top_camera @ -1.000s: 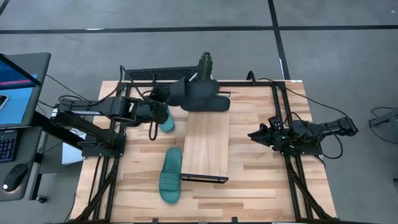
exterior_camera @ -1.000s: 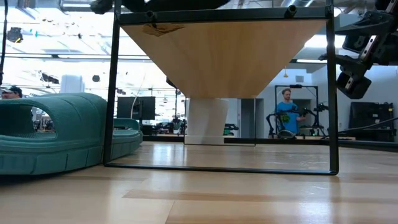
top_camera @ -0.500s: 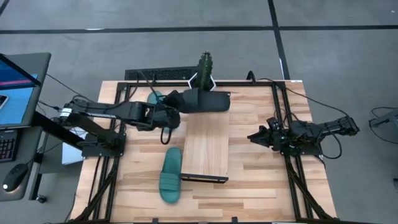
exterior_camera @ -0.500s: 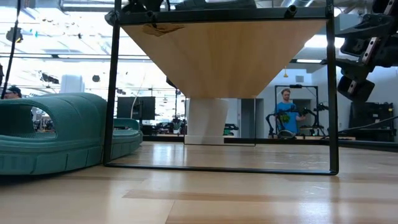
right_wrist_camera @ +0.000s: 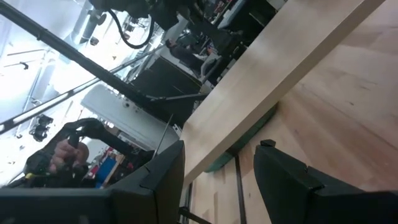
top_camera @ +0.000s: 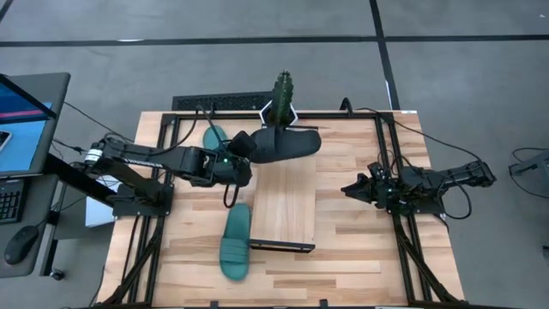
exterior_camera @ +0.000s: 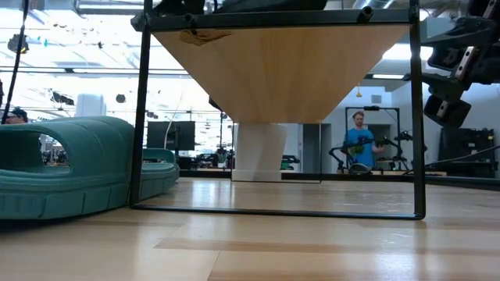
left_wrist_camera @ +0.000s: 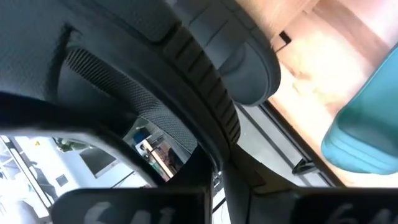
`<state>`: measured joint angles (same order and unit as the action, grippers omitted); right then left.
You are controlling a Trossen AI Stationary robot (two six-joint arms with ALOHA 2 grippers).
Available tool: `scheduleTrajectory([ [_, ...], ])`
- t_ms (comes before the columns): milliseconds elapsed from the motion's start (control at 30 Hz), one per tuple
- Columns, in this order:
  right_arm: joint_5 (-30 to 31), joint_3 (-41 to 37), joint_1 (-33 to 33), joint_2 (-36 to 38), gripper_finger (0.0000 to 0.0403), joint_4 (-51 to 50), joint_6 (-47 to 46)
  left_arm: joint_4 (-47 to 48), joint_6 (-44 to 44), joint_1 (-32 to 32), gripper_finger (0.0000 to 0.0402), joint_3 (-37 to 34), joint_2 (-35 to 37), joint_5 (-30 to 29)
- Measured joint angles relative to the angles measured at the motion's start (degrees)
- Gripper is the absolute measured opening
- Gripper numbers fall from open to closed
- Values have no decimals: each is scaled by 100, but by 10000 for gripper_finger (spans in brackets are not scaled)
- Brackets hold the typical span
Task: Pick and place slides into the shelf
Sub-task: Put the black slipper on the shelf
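Black slide [top_camera: 287, 143] clamped in left end effector [top_camera: 243, 148], arm stretched over the shelf [top_camera: 286, 199].

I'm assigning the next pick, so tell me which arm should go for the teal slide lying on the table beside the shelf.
Left. The left gripper is at the shelf's left edge, just above that teal slide, though it appears busy with a black slide. The right gripper waits across the shelf.

Overhead looks down; low camera level; both share shelf [top_camera: 286, 202].
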<state>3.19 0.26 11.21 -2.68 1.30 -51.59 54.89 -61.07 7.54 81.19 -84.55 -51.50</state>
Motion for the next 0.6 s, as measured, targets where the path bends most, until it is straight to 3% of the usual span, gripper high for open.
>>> scheduleTrajectory([
  [300, -36, 1, 1, 0, 178, -4, 4, 808, 990, 129, 0, -2, -93, 9],
  [600, -40, 0, 1, -42, 178, -14, 9, 873, 744, 122, 0, -9, -405, 394],
])
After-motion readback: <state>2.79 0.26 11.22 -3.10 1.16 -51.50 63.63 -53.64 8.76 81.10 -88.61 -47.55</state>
